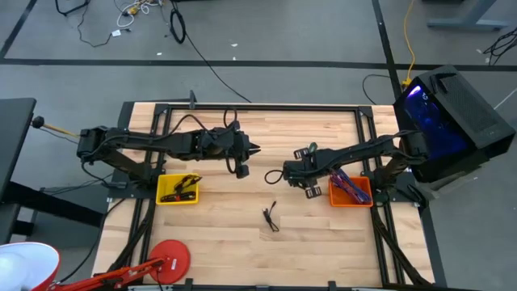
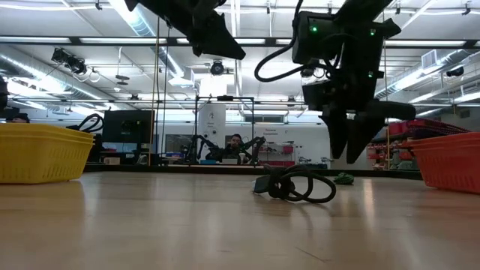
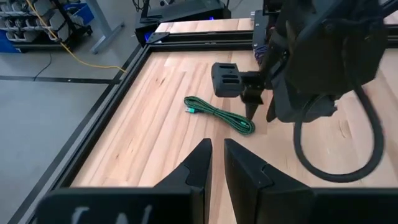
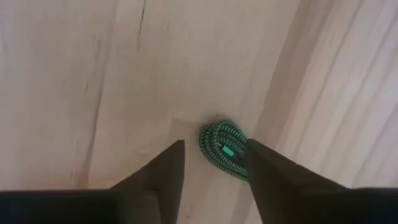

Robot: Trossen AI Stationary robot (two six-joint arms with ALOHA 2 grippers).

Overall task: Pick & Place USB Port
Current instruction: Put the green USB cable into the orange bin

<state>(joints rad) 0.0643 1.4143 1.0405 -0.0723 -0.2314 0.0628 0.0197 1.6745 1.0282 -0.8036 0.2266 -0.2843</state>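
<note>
A green braided USB cable [image 4: 224, 151] lies bundled on the wooden table, its green plug on top; it also shows in the left wrist view [image 3: 217, 115] and low behind the black cable [image 2: 343, 178]. My right gripper [image 4: 214, 143] is open, pointing down just above this cable, one finger on either side, clear of it [image 2: 351, 156]. In the high view it sits at table centre [image 1: 273, 175] and hides part of the cable. My left gripper [image 1: 252, 149] hangs shut higher over the table, left of centre [image 3: 216, 158].
A coiled black cable [image 1: 271, 218] lies nearer the table's near edge [image 2: 296, 186]. A yellow bin [image 1: 178, 190] stands at the left and an orange bin [image 1: 351, 191] holding cables at the right. Bare wood lies between the bins.
</note>
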